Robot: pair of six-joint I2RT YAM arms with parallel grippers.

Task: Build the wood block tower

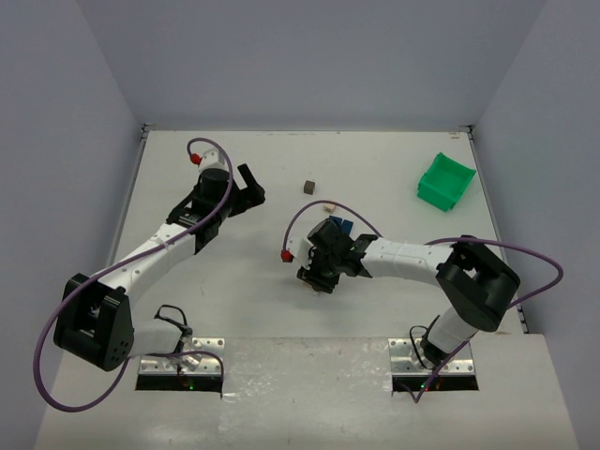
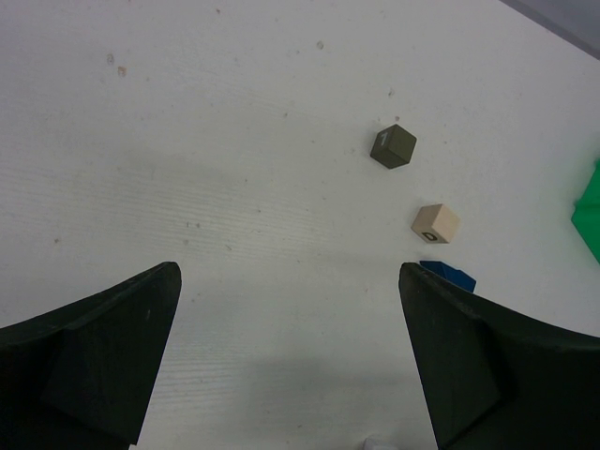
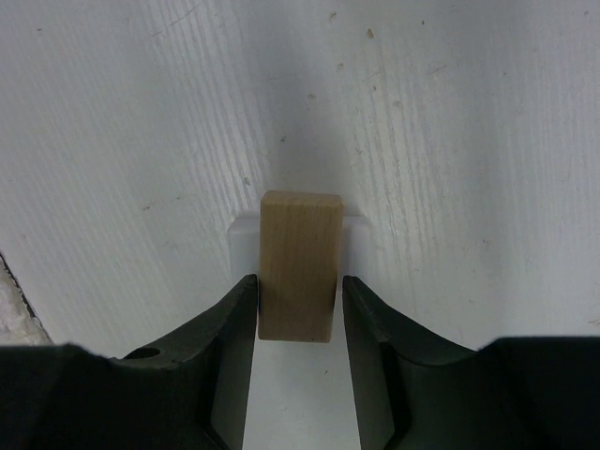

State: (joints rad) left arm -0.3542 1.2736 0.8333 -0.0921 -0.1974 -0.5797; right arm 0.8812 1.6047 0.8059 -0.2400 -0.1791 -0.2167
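A white bench (image 1: 244, 281) is enclosed by pale grey walls (image 1: 309, 56). The left end effector (image 2: 289, 270) is held wide open over the bench, left of centre in the top view. Near the centre, the right end effector (image 3: 300, 281) is set narrowly about a tan block (image 3: 300, 244); whether the block is gripped cannot be told. The other tower pieces are spread apart just above it: a dark grey-brown block (image 2: 393, 147), a beige block (image 2: 436, 223) and a blue block (image 2: 450, 275). A green bin (image 1: 445, 181) is placed at upper right.

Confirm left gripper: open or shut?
Open. The left gripper has its fingers spread wide in its wrist view, with nothing held between them.
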